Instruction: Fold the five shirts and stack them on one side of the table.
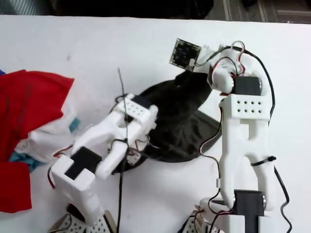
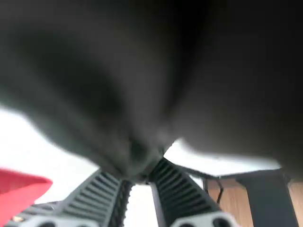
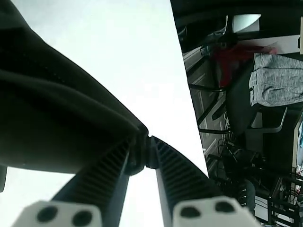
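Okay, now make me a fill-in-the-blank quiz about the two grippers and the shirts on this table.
1. The number of grippers pinching the black shirt is ___.
2. Open or shut, the left gripper is ___ on its fabric, like the right gripper.
3. The red shirt lies on the ___ arm's side of the table.
Missing words: two; shut; left.

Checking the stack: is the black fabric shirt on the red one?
No, the black fabric shirt is apart from the red fabric shirt.
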